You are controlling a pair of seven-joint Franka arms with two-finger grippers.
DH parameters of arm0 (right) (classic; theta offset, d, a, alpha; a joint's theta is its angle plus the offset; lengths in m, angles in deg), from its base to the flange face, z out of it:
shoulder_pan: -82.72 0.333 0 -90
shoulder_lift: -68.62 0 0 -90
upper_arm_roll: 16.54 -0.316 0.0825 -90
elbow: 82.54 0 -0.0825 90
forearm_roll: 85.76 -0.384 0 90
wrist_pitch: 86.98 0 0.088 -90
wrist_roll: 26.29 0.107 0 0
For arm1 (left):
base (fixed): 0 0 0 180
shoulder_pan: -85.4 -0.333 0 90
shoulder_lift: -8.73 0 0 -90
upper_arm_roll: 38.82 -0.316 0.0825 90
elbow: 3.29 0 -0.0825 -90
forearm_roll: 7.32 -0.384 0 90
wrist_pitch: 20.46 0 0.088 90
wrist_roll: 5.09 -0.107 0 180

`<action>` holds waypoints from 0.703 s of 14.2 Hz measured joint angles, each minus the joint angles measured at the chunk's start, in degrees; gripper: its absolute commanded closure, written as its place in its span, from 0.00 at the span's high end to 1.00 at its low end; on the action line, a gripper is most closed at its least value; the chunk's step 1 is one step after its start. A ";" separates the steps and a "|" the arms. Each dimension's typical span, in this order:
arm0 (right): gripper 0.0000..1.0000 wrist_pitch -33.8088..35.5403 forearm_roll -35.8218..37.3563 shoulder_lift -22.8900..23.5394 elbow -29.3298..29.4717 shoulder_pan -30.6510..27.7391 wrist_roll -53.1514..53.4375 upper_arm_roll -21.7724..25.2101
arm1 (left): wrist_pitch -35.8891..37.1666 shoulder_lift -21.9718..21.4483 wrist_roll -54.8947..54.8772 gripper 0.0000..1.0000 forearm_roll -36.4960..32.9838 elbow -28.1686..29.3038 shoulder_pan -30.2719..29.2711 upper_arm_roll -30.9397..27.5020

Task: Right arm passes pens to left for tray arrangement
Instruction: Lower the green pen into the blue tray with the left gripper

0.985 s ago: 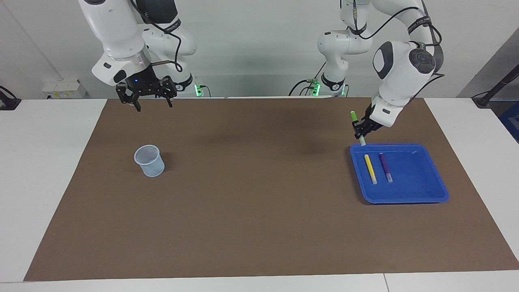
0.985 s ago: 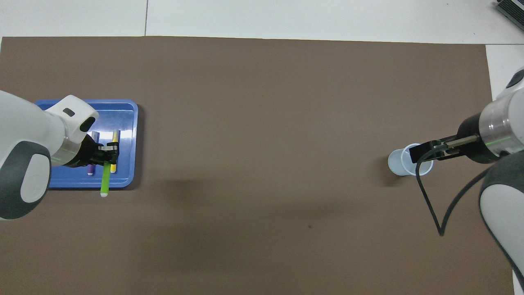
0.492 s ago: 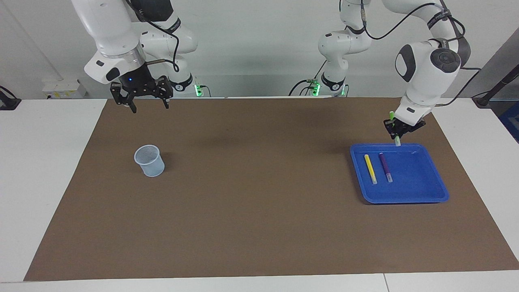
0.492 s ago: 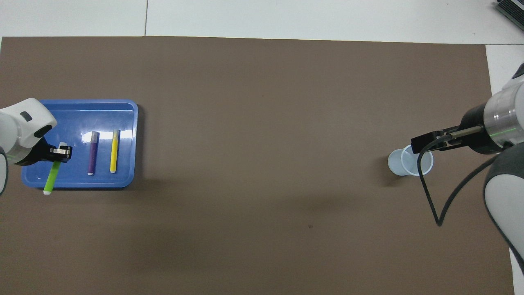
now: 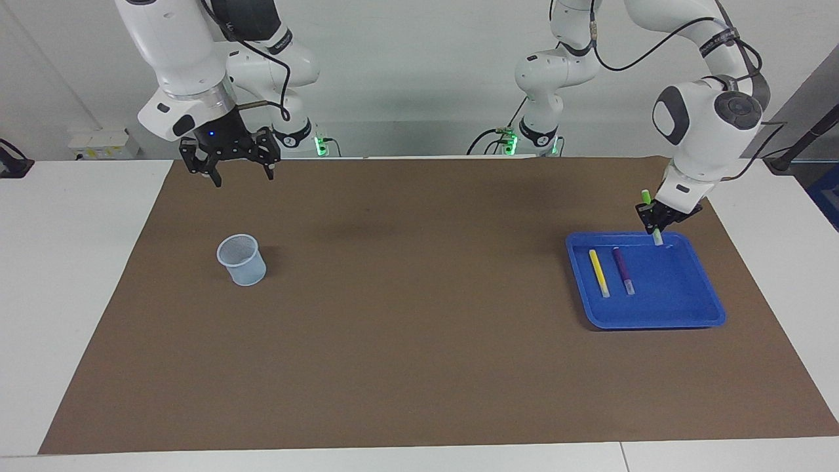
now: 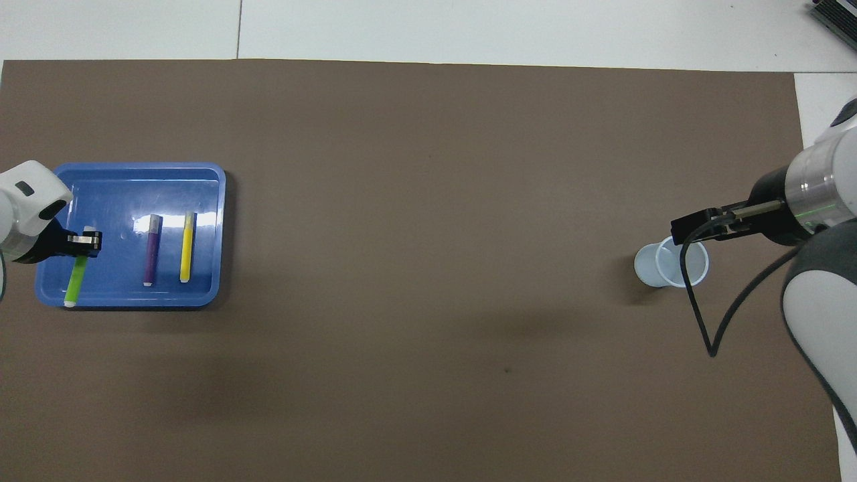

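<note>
Left gripper is over the blue tray, toward the tray's edge on the left arm's side of the table, about midway along it. Its fingers are clenched on the green pen. The pen is held nearly level, pale end away from the robots, well above the tray floor. Judgement: gripped near the pale end and held level so the body can be laid flat.

Yellow pen and purple pen already lie flat in the tray, side by side and roughly parallel, a small gap between them, pale ends pointing to the tray edge farthest from the robots. They take up the half of the tray toward the right arm's end of the table. The green pen is held over the bare half, beside the purple one, apart from it. Judgement: this reads as the third slot in a row; two of three pens placed, the last not yet released.

Right gripper hangs in the air near the table edge closest to the robots, at the right arm's end, fingers released and holding nothing. It waits. The plastic cup stands upright on the brown mat, well apart from the tray; no pen shows in it.

Risk, as judged: released at this height, the pen could roll toward the purple one.
</note>
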 measured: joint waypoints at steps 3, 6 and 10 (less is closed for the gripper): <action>1.00 0.03 0.00 0.30 -0.06 -2.28 0.00 0.05 | -5.10 3.95 -0.69 0.00 -0.02 0.15 -1.30 -0.03; 1.00 -0.02 0.02 0.14 0.35 -2.28 0.00 -0.48 | -8.97 7.43 -1.20 0.00 -0.05 0.15 -2.38 -0.01; 1.00 -0.11 0.02 -0.33 0.46 -2.21 0.00 -1.05 | -13.52 11.61 -1.23 0.00 -0.05 0.18 -2.81 -0.03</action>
